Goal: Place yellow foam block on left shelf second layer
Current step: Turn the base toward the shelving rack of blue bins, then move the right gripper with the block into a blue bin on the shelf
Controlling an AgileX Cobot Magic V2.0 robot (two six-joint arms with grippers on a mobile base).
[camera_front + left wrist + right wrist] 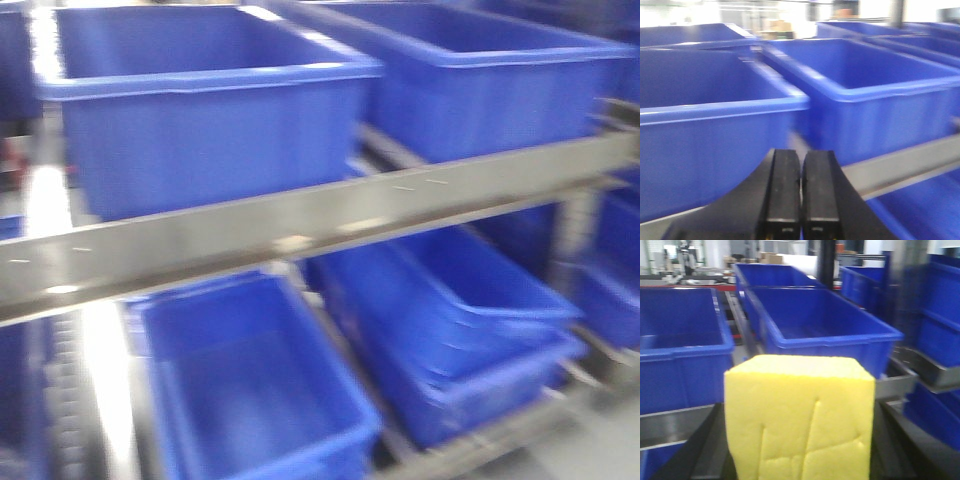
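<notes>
I carry the yellow foam block (799, 417) clamped in my right gripper (799, 460), facing the blue bins (815, 322). Left gripper (801, 200) is closed on nothing, parked clear of the shelf rail (320, 225).

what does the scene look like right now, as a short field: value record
setting: metal shelf rail with blue bins on the upper and lower levels
yellow foam block: fills the foreground of the right wrist view, held at the right gripper, creases on its front face
right gripper: partly hidden behind the block, jaws visible on both sides of it
left gripper: jaws shut together, nothing between them
bins near the block: two open blue bins ahead, insides look empty
block placed: not yet
image quality: front and left wrist views blurred
</notes>
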